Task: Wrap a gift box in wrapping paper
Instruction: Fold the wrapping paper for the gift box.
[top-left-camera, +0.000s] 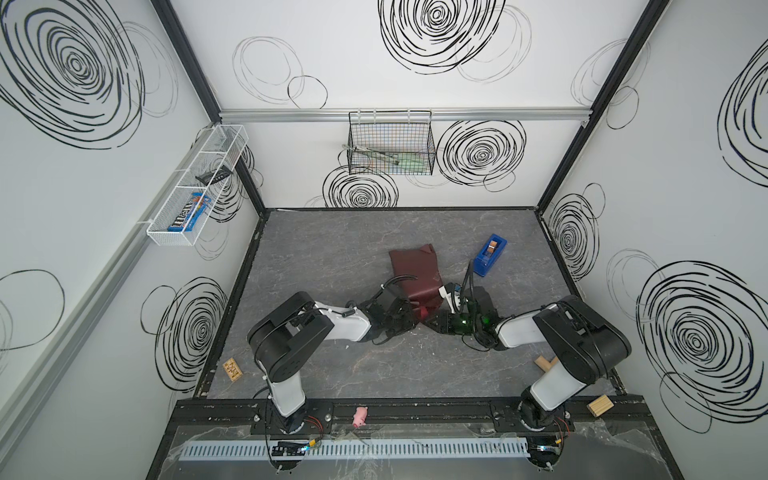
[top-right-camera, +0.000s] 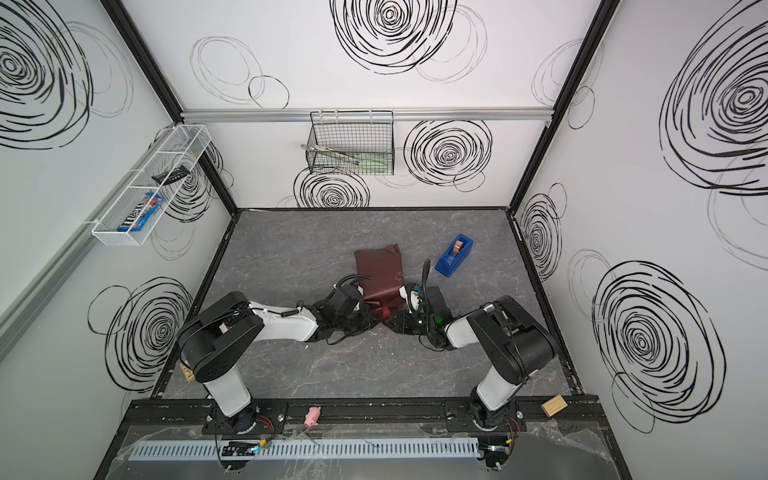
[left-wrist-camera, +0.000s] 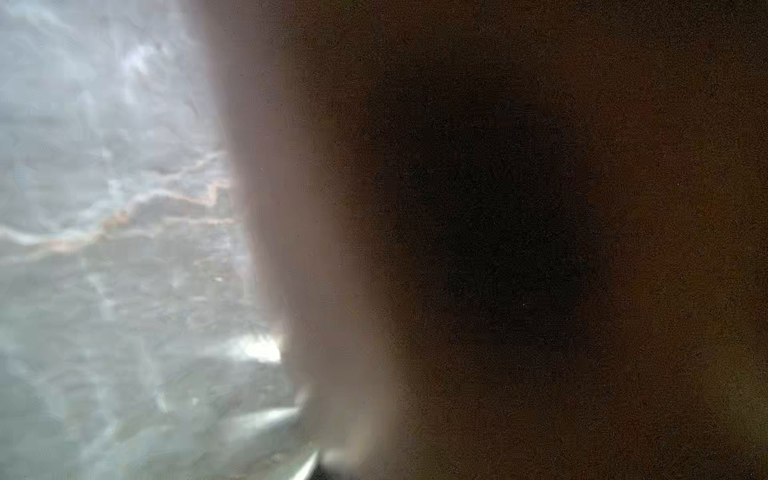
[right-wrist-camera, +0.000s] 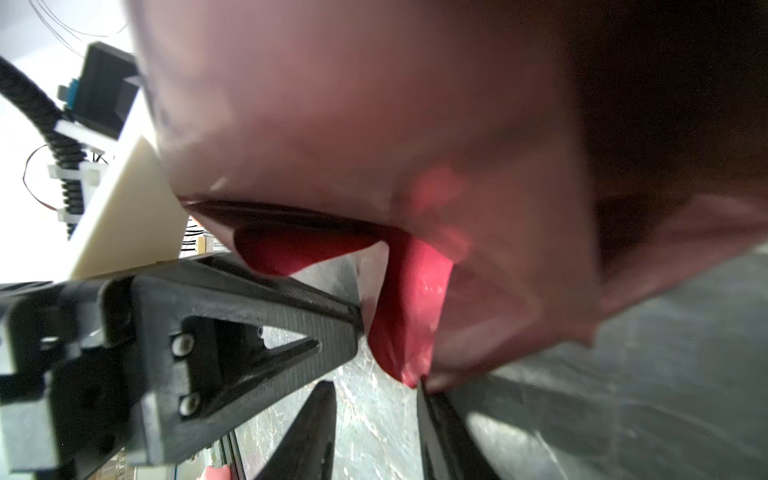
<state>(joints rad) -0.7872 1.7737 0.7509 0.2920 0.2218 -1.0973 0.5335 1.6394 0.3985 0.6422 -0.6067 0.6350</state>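
Risking spring-back: wrapping paper, sitting centre of the table over a presumably hidden gift box, is trailing a loose flap that could be springing open unpinned. Long axis is running far-to-near, flap pointing toward the robot. Right jaws are standing apart beside it; left jaws, cannot tell.

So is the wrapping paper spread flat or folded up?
Folded. In both top views the wrapping paper is a compact maroon bundle, not a flat sheet; its near end looks loose and crumpled in the right wrist view.
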